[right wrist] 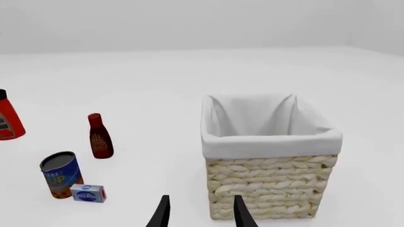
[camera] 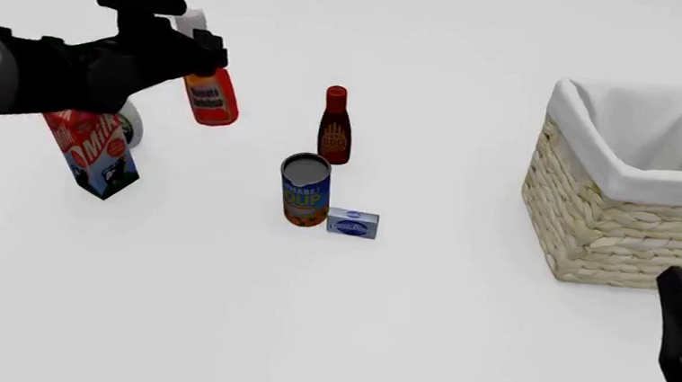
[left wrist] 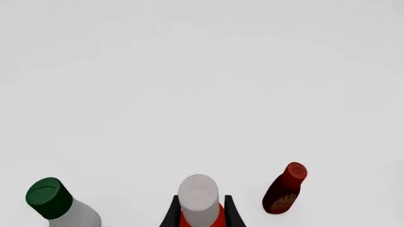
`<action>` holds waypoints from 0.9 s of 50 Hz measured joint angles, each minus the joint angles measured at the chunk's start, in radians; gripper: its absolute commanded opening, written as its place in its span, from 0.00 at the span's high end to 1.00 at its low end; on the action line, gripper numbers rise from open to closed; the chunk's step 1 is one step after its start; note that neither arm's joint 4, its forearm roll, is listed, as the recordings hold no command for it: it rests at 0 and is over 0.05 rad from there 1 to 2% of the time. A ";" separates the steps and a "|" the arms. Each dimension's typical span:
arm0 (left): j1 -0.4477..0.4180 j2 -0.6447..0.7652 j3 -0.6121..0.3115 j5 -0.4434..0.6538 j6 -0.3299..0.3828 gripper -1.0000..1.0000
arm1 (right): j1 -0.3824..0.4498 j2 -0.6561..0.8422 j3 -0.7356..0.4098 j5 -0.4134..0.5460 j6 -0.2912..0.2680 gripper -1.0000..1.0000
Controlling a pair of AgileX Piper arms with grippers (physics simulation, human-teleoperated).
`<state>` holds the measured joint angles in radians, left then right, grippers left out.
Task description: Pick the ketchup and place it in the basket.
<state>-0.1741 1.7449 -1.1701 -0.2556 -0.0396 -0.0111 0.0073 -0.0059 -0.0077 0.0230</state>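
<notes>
1. I have the ketchup (camera: 211,97) in the left gripper (camera: 195,50). In the left wrist view its two dark fingers (left wrist: 171,215) sit either side of the bottle just under the white cap (left wrist: 198,196), pinching it.

2. From the front the ketchup hangs tilted and looks clear of the table (camera: 308,315), at the far left, above the milk carton (camera: 92,151). I judge the pick is done and the carry is the step in hand.

3. The basket (camera: 609,223) stands at the far right, well apart from the ketchup, open at the top with its white lining (right wrist: 268,139) folded over the rim. Nothing shows inside it.

4. The next move, as I read it, is a long sweep to the right, keeping height so the bottle passes over the maroon bottle (camera: 335,126), the can (camera: 305,190) and the small box (camera: 352,222) that lie between.

5. I would need the bottle above the rim before lowering, since the basket walls stand tall beside these bottles.

6. The tilt worries me a little: a pinch so near the cap could let the bottle swing.

7. The right gripper (right wrist: 200,213) waits low, just beside the basket's near wall, fingers spread and holding nothing. I would keep it out of the left arm's path.

8. The green-capped bottle (left wrist: 60,203) stands by the ketchup and needs no attention.
</notes>
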 measured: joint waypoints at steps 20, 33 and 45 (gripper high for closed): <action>-0.048 -0.239 0.085 0.119 -0.004 1.00 | 0.027 0.018 -0.039 0.009 0.007 0.00; -0.088 -0.389 0.137 0.207 0.002 1.00 | 0.093 0.136 -0.147 0.004 -0.020 0.00; -0.129 -0.518 0.171 0.301 0.002 1.00 | 0.182 0.298 -0.250 -0.024 -0.040 0.00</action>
<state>-0.3030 1.2269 -0.9991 0.0459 -0.0380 0.1711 0.3052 -0.2558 -0.0320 -0.0166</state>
